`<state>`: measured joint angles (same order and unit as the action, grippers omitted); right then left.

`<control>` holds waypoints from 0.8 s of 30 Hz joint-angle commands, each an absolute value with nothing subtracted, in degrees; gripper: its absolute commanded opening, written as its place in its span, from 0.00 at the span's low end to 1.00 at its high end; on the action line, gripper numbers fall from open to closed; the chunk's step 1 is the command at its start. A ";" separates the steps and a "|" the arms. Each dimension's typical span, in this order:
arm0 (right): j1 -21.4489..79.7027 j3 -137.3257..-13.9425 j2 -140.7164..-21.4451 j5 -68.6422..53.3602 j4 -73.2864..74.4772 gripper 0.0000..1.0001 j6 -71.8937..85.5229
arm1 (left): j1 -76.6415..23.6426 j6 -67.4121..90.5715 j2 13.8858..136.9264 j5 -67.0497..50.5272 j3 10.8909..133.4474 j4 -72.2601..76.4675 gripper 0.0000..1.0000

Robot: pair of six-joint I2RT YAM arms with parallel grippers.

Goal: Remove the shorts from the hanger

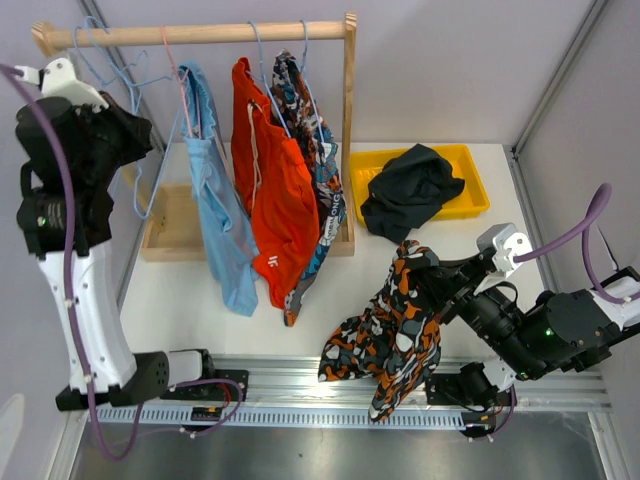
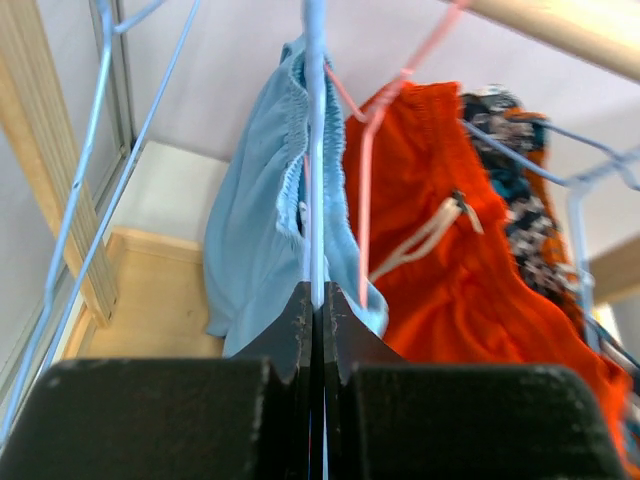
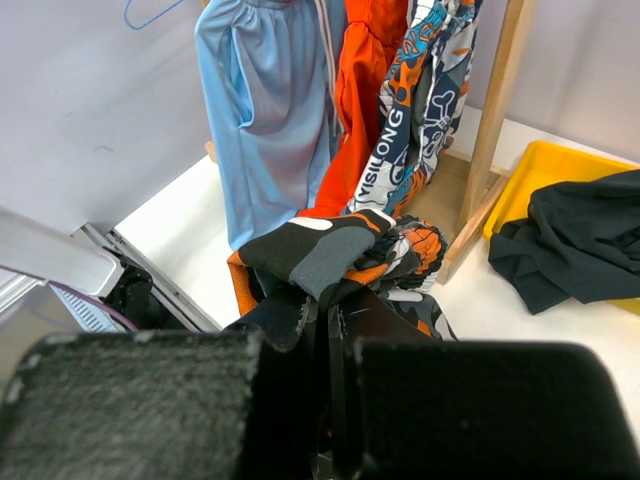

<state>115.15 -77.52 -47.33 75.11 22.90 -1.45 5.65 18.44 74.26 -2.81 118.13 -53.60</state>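
Light blue shorts (image 1: 222, 215), orange shorts (image 1: 280, 200) with a pale drawstring and blue-orange-white print shorts (image 1: 318, 170) hang side by side on the wooden rack (image 1: 200, 33), on the right half of its rail. The light blue pair is leftmost and the print pair is nearest the right post. All three hang down past the rack's wooden base.

The camouflage shorts (image 1: 395, 320), in orange, grey, white and black, are off the rack. They hang in a bunch in front of its right post, on the side nearer the arm bases. The right gripper (image 1: 440, 285) holds them, its jaws closed tight on a fold of the fabric.

The dark navy shorts (image 1: 410, 190) lie crumpled in a yellow tray (image 1: 470, 170) just right of the rack's right post, spilling over the tray's near edge.

Several thin wire hangers (image 1: 110, 70) hang bare at the left end of the rail.

The left gripper (image 2: 316, 300) is raised beside the rack's left post. Its jaws are pressed together on a blue wire hanger (image 2: 314, 150), whose wire runs straight up from the fingertips. In the left wrist view the light blue pair is behind that wire.
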 commanded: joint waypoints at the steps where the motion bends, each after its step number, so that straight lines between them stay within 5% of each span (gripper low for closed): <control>1: 114.79 -78.84 -46.76 75.23 22.94 0.00 -0.26 | 5.98 18.90 70.50 -5.36 117.51 -53.26 0.00; 24: 114.26 -77.26 -45.09 75.59 27.60 0.00 5.36 | 5.98 12.30 80.50 7.73 128.30 -54.14 0.00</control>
